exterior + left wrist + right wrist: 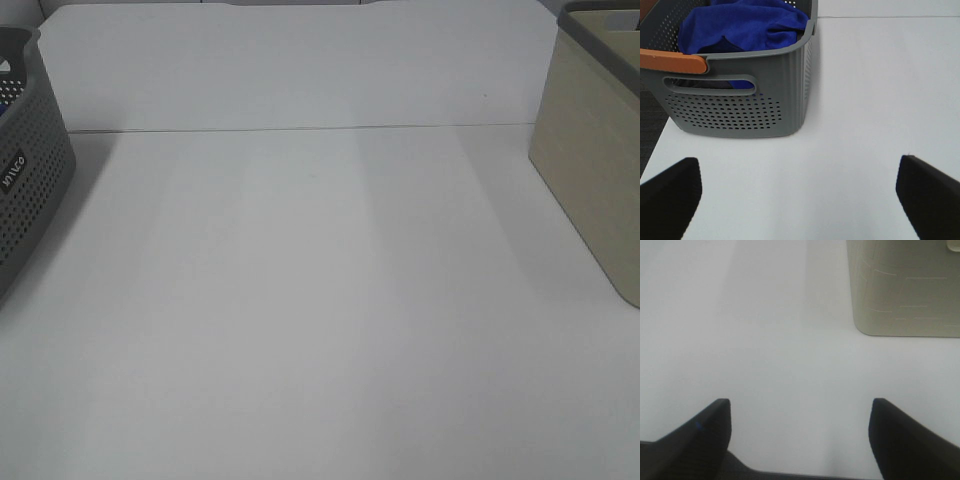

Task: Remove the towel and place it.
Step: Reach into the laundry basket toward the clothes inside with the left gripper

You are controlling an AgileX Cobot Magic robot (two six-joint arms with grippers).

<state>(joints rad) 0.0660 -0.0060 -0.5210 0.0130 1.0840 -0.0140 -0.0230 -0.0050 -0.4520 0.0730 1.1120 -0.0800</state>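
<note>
1. Left hand [800, 197]: dark fingers [670, 197] spread wide with nothing between them. It hangs over bare white table [865, 100].
2. Right hand [801, 432]: jaws also wide and holding nothing, only table surface in the gap.
3. The towel [745, 25]: royal blue, bunched up inside the grey basket [740, 107], well ahead of the left hand and not touching it. The folds rise to about rim level, and blue shows through the handle slot.
4. The basket has perforated walls and an orange grip [670, 62] on the rim. In the high view it sits at the table's 9 o'clock edge [25, 170], cut off by the frame, with a white logo on its side.
5. Beige bin [900, 290]: ahead of the right hand and apart from it. In the high view it is at about 3 o'clock [590, 160], partly out of frame, and its contents can't be seen.
6. A thin seam line [300, 130] crosses the table toward 12 o'clock.
</note>
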